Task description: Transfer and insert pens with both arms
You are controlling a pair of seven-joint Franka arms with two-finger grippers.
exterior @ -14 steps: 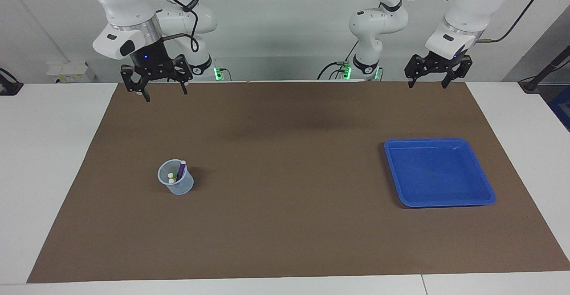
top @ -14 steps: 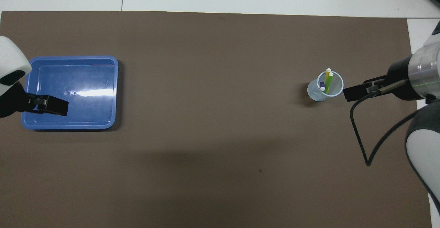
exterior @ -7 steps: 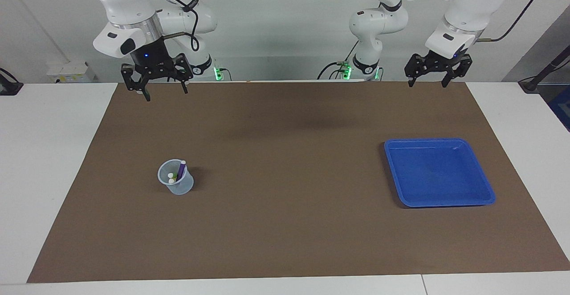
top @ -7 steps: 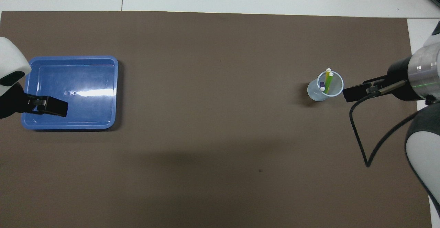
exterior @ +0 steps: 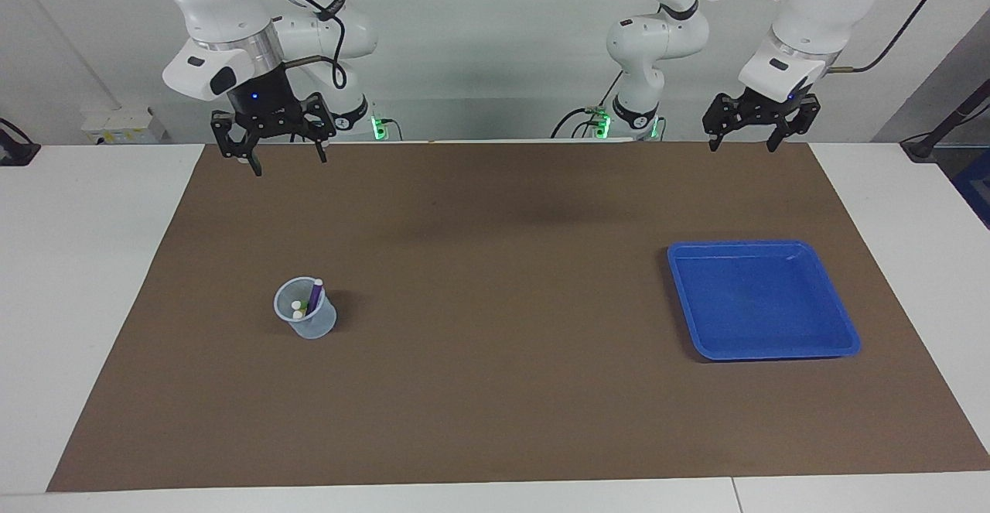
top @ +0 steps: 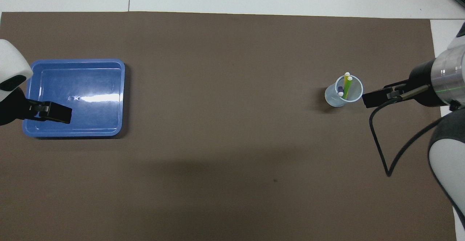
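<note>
Facing view, taken from one side across: the right gripper (exterior: 285,162) hangs in the air over the mat's edge at the robots' side of the bench, toward the right arm's end, its fingers spread wide and holding nothing. Farther from the robots, on the brown mat (exterior: 495,389), stands a clear cup (exterior: 306,309) with the three pens (exterior: 308,303) upright inside it, pale ends up; the purple pen (exterior: 315,294) pokes highest. With all three in the cup, the inserting looks done, which would explain why both arms wait raised and clear. Toward the left arm's end of the bench sits a blue tray (exterior: 762,299), nothing in it, probably where the pens were taken from. The left gripper (exterior: 742,141) hangs over the mat's edge at the robots' side, fingers also wide apart and empty.
</note>
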